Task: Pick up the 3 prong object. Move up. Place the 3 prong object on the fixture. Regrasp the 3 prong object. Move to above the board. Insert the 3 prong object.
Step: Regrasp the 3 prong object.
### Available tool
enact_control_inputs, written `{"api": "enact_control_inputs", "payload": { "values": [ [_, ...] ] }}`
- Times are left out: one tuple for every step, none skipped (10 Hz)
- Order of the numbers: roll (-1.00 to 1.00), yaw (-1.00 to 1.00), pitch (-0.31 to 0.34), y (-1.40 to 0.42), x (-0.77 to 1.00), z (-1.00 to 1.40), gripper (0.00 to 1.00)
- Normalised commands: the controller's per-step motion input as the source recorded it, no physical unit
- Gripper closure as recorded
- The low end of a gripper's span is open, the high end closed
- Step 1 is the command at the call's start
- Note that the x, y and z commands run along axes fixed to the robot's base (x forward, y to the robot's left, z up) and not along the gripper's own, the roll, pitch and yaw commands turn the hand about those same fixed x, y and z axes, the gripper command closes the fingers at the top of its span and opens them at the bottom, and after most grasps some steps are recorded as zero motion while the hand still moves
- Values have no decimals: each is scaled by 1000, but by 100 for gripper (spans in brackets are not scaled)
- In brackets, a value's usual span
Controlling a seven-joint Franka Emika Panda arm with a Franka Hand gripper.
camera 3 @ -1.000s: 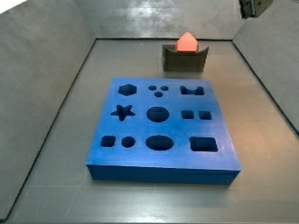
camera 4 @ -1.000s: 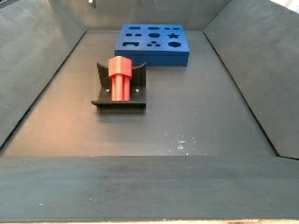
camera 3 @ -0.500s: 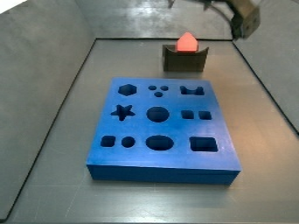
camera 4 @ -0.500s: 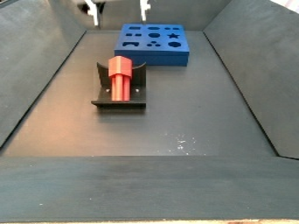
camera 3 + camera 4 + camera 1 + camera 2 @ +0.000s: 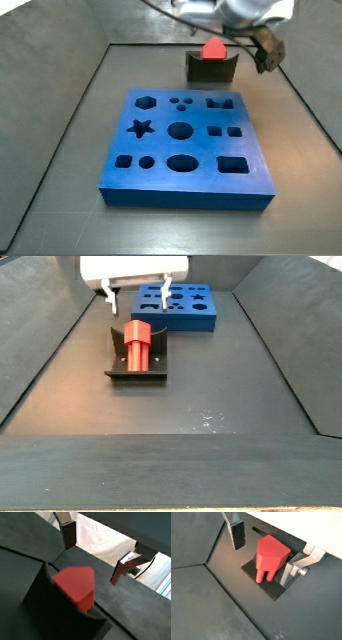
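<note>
— Where is the small red-orange plastic three-prong piece (image 5: 136,343)?

— Seated in the dark notched fixture (image 5: 136,368), its long axis along the notch.

— And the claw (image 5: 135,296)?

— Just above the fixture, wide open, empty, fingers (image 5: 238,534) straddling the piece.

I see a dark grey floor (image 5: 201,386) with raised grey walls. The board (image 5: 187,145) lies flat on it. The fixture (image 5: 136,364) stands on the floor apart from the board, the 3 prong object (image 5: 136,341) resting in it. The gripper (image 5: 135,296) hangs spread above the fixture, off the floor.
</note>
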Motion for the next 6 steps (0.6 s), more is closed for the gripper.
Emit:
{"api": "enact_control_inputs", "payload": {
  "values": [
    [73, 13, -62, 22, 131, -1000, 0],
    [72, 4, -57, 15, 124, -913, 0],
    [65, -3, -45, 10, 100, -737, 0],
    [64, -4, -34, 7, 92, -597, 0],
    [67, -4, -25, 3, 88, -467, 0],
    [65, -1, -15, 2, 84, -347, 0]
  ]
}}
